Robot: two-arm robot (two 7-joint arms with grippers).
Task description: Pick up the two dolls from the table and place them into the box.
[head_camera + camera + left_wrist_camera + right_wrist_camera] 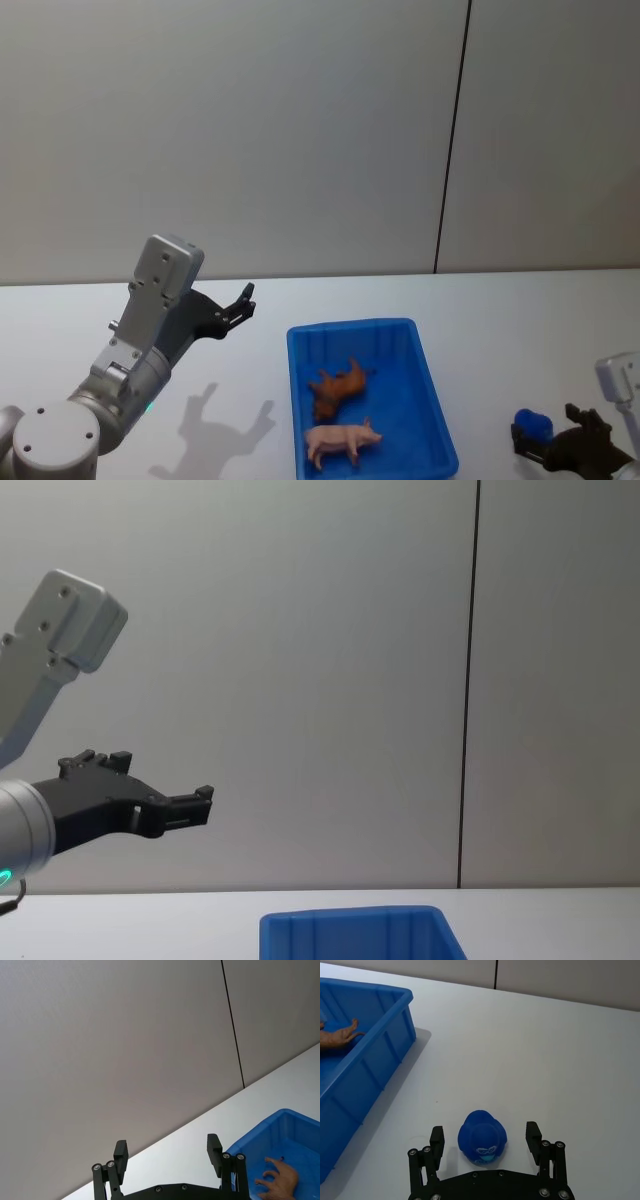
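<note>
The blue box (350, 326) stands on the white table (500, 330) with two dolls lying inside: a brown animal (338, 387) and a peach-pink pig (340, 439). My left gripper (240, 305) hangs open and empty, raised above the table to the left of the box; in the left wrist view its gripper (167, 1147) frames the wall, with the box (300, 1135) and brown doll (277, 1180) beyond. My right gripper (486, 1135) is open low over the table right of the box (385, 1040), its fingers on either side of a blue rounded toy (482, 1136) without touching it.
A grey panelled wall rises behind the table. Bare tabletop (545, 1060) stretches beyond the blue toy (533, 425) and between it and the box. In the chest view the left gripper (200, 805) is high above the box rim (350, 925).
</note>
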